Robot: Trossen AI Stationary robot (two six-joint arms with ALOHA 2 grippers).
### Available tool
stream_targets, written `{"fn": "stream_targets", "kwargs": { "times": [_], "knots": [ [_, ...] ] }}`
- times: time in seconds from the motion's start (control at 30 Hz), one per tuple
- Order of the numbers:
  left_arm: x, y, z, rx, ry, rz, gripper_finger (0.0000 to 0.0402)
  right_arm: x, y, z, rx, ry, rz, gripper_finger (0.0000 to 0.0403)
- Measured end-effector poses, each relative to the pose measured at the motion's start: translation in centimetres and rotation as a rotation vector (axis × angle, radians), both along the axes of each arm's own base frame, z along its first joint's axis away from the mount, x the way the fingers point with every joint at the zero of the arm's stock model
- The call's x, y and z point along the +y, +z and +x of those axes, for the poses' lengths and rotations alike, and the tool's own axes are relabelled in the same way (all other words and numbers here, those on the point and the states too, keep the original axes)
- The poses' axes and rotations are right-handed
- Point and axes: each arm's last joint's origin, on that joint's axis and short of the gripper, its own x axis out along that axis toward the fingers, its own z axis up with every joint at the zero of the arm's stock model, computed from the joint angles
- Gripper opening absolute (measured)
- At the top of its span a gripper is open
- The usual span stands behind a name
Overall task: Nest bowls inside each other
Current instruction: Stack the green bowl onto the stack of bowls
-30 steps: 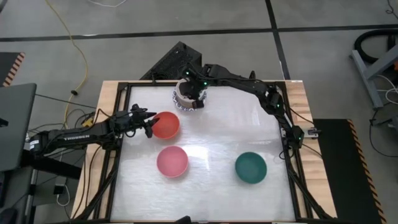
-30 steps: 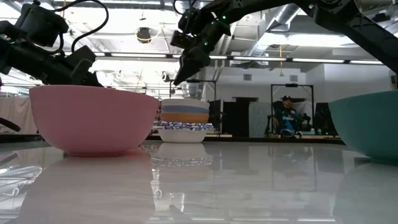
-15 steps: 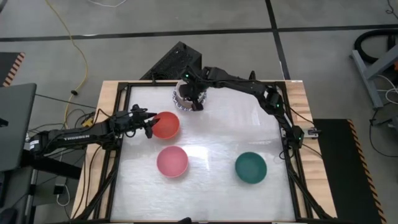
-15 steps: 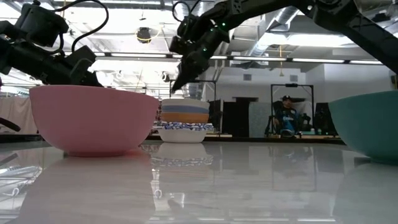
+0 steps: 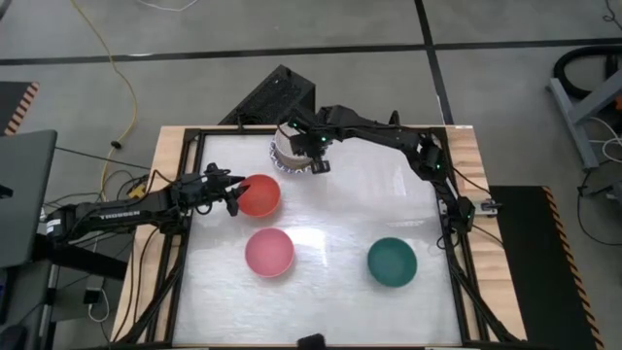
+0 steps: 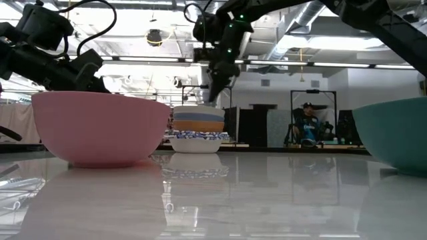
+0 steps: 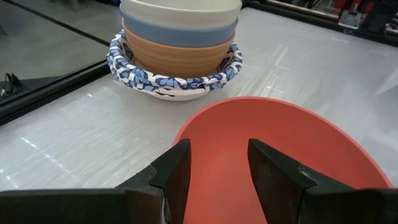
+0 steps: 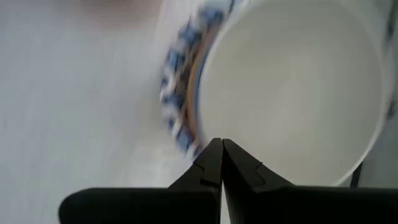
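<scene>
We see the stack (image 5: 288, 151) of nested bowls at the far side of the table (image 5: 330, 292), left of centre: a cream bowl (image 7: 180, 11) on top, a blue one (image 7: 179, 36) under it, an orange one (image 7: 177, 59) below that, all sitting in a white bowl with a blue-patterned rim (image 7: 174, 81). Our right gripper (image 5: 319, 165) hangs above the stack's right edge with its fingers (image 8: 210, 163) pressed together on nothing; its wrist view looks straight down into the cream bowl. Our left gripper (image 5: 236, 201) sits at the left rim of the red bowl (image 5: 259, 195), near the stack. Its fingers (image 7: 180, 169) stand apart, with the inside of the bowl showing between them, and we cannot tell whether they touch it. The pink bowl (image 5: 268, 252) lies nearer the front, just below the red one, and the green bowl (image 5: 392, 262) lies well apart to the right. In the low view a seated person (image 6: 305, 124) shows far back in the room.
</scene>
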Motion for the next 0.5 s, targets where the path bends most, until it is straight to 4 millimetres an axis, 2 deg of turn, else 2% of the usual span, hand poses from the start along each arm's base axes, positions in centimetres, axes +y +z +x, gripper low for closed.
{"fn": "stream_targets", "kwargs": {
  "times": [0.33, 0.5],
  "knots": [
    [0.0, -0.1, 0.0, 0.009, -0.001, 0.005, 0.0148, -0.7, -1.0, -3.7, 0.296, -0.181, 0.144, 0.0027],
    [0.0, -0.1, 0.0, 0.015, -0.001, 0.003, 0.0148, -1.4, 0.5, -5.9, 0.337, -0.276, 0.19, 0.0027]
  ]
}}
